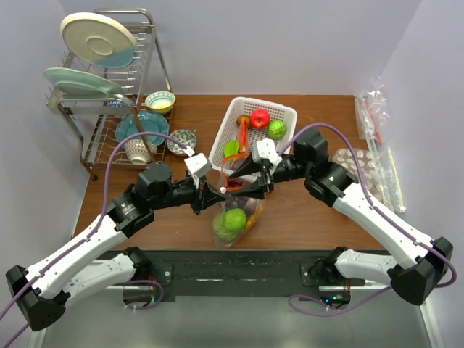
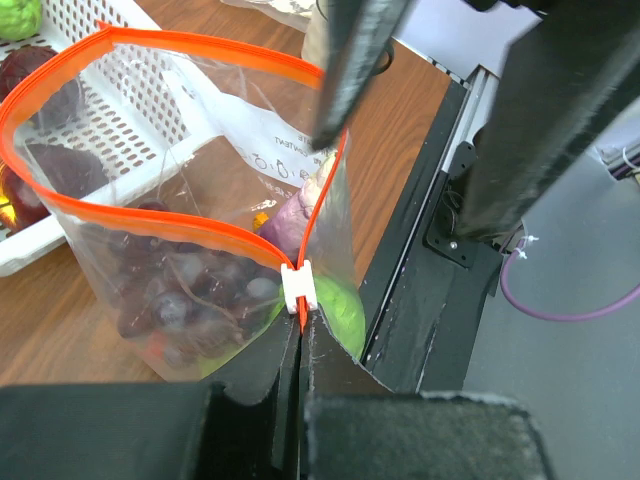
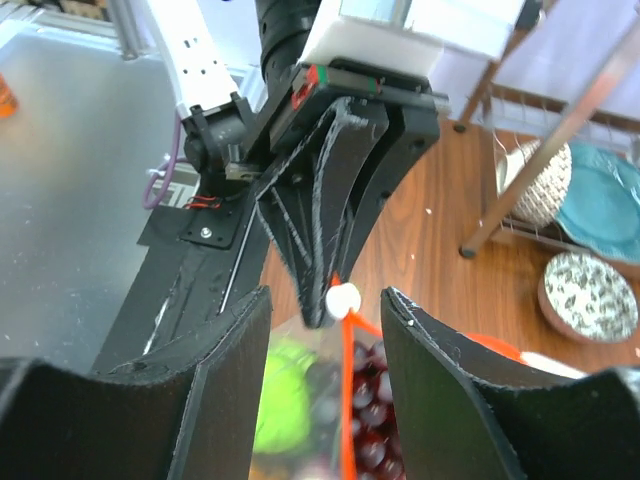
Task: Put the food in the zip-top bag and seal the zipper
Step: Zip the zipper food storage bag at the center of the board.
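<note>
The zip-top bag (image 1: 235,217) stands in front of the white basket (image 1: 290,112) with its mouth open; it holds a green fruit (image 1: 233,219) and dark grapes (image 2: 175,295). Its orange-red zipper (image 2: 180,222) forms an open loop, with a white slider (image 2: 299,285) at the near end. My left gripper (image 2: 300,335) is shut on the zipper's end just below the slider. My right gripper (image 3: 325,296) is open, one finger on each side of the slider (image 3: 343,298), not touching it. In the top view the two grippers meet above the bag, left (image 1: 217,194) and right (image 1: 243,176).
The basket holds a red apple (image 1: 259,118), a green vegetable (image 1: 276,129) and other food. A dish rack (image 1: 109,87) with plates and bowls stands at the back left. An egg carton (image 1: 362,167) and clear packets (image 1: 377,116) lie at the right.
</note>
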Robot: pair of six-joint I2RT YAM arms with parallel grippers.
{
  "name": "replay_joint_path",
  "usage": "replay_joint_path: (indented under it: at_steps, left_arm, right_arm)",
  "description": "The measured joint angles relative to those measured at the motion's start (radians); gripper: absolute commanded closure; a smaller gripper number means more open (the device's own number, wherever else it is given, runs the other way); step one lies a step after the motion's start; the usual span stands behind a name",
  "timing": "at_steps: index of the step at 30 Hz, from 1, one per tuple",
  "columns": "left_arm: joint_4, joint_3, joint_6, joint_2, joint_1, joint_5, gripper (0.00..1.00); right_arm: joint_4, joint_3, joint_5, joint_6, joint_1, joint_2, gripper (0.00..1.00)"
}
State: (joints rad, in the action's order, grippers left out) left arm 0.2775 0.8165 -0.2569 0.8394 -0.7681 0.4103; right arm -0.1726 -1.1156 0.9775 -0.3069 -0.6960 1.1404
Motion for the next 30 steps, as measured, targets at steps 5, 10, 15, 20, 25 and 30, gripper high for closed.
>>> replay_joint_path:
  at_steps: [5,10,15,20,25,30]
  left_arm:
    - [0.0,0.001,0.011,0.0,0.0,0.018,1.0]
    - [0.003,0.003,0.015,0.0,0.0,0.027,1.0]
    - [0.012,0.013,0.019,0.0,0.0,0.027,1.0]
    - [0.024,0.018,0.034,0.0,0.0,0.027,1.0]
    - [0.046,0.023,0.042,0.0,0.0,0.021,1.0]
    - [0.071,0.042,0.057,-0.004,0.0,-0.012,1.0]
  right_arm:
    - [-0.012,-0.053,0.053,-0.038,-0.004,0.086,0.5]
    - [-0.039,-0.063,0.075,-0.062,-0.01,0.139,0.5]
    - [-0.068,-0.063,0.09,-0.091,-0.018,0.171,0.52]
    - [-0.099,-0.063,0.092,-0.116,-0.021,0.192,0.59]
    - [-0.121,-0.066,0.092,-0.135,-0.022,0.197,0.91]
    - [-0.158,-0.103,0.098,-0.131,-0.022,0.215,1.0]
